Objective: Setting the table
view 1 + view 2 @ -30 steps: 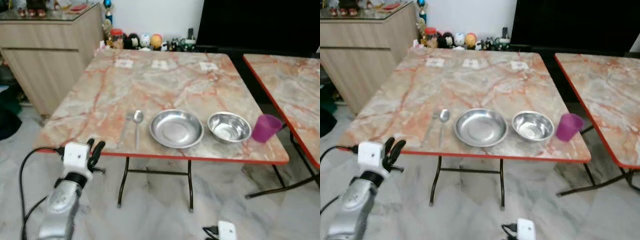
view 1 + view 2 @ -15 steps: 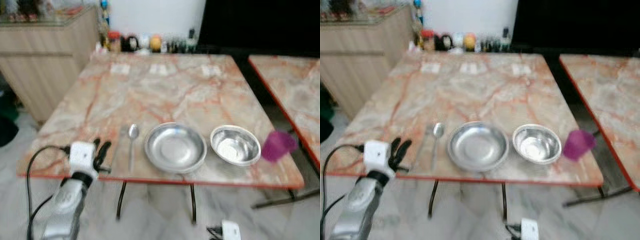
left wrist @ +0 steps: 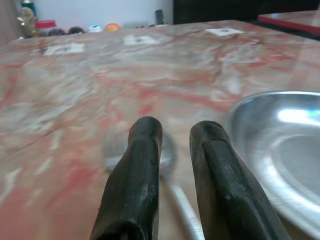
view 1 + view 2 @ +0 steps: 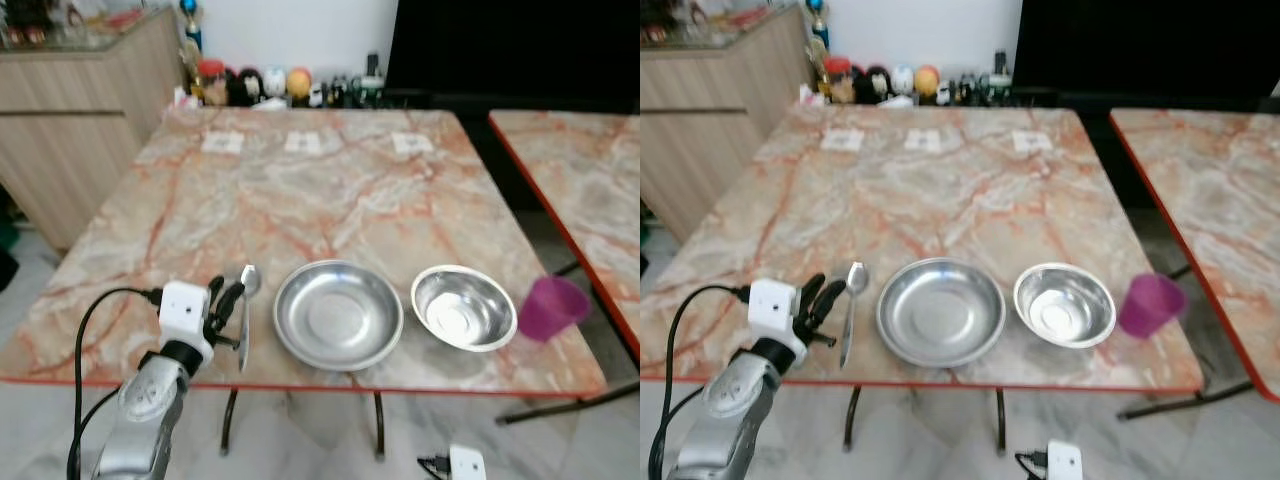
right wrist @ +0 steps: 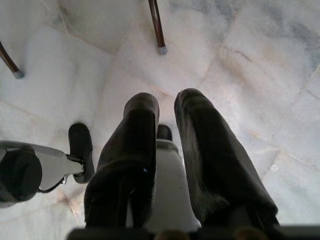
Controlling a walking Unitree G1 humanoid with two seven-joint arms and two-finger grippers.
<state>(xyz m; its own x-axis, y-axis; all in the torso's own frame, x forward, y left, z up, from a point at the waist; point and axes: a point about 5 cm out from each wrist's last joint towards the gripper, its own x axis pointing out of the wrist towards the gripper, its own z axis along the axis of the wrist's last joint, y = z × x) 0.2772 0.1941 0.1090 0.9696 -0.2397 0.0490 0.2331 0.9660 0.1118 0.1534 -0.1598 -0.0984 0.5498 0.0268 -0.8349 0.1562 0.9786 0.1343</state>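
Observation:
A steel spoon (image 4: 244,318) lies near the front edge of the marble table (image 4: 300,200), with a steel plate (image 4: 338,314) to its right. Further right are a small steel bowl (image 4: 463,306) and a purple cup (image 4: 551,308). My left gripper (image 4: 226,292) hovers low over the front of the table, just left of the spoon. Its fingers are close together and hold nothing. The left wrist view shows the left gripper (image 3: 175,130) pointing over the spoon (image 3: 182,207), with the plate (image 3: 280,150) beside it. My right gripper (image 5: 165,100) hangs idle, pointing at the floor.
A second marble table (image 4: 580,170) stands to the right across a narrow gap. A wooden cabinet (image 4: 70,110) is at the far left. Figurines (image 4: 260,85) line the wall behind the table, and paper cards (image 4: 305,143) lie along its far side. Table legs (image 5: 156,25) stand on the marble floor.
The camera has come closer to the table. My left gripper has moved level from the table's front edge to just over the tabletop beside the spoon.

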